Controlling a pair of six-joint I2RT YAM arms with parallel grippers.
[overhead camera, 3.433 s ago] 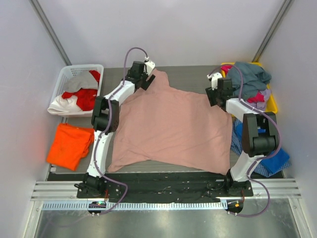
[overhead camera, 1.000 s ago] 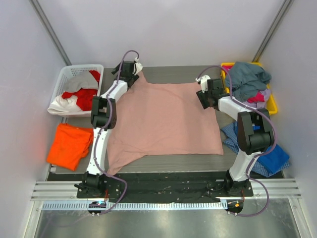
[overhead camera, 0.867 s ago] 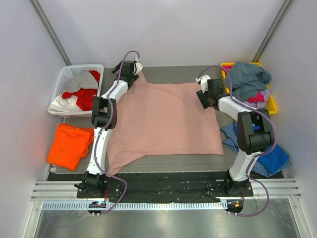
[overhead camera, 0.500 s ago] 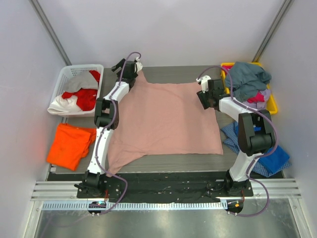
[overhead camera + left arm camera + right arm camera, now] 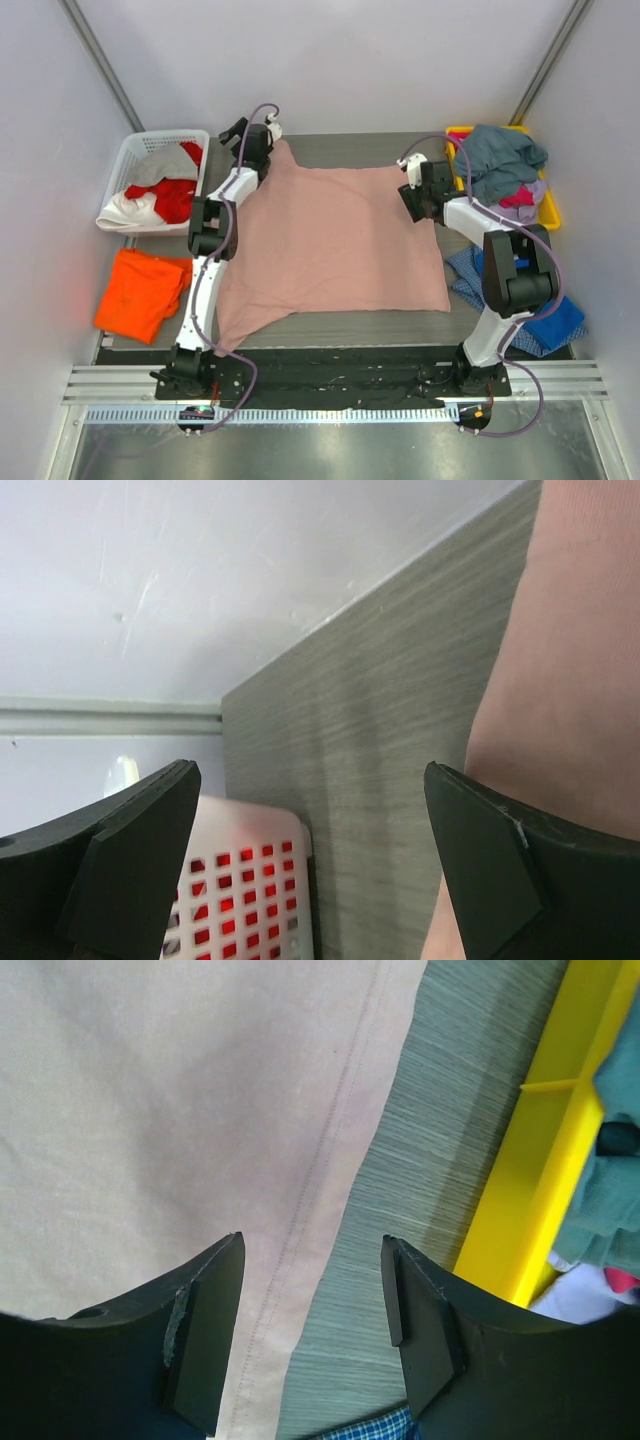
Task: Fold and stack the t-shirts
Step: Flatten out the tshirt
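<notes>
Both are being held open and empty — left fingers (image 5: 130, 865) wide, right fingers (image 5: 205, 1340) narrower; far corners of the pink t-shirt (image 5: 340, 245) should be pinched evenly.

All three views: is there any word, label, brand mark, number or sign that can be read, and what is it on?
None can be read. The pink shirt, orange shirt, basket and yellow bin are all plain, and no view shows any print or tag.
</notes>
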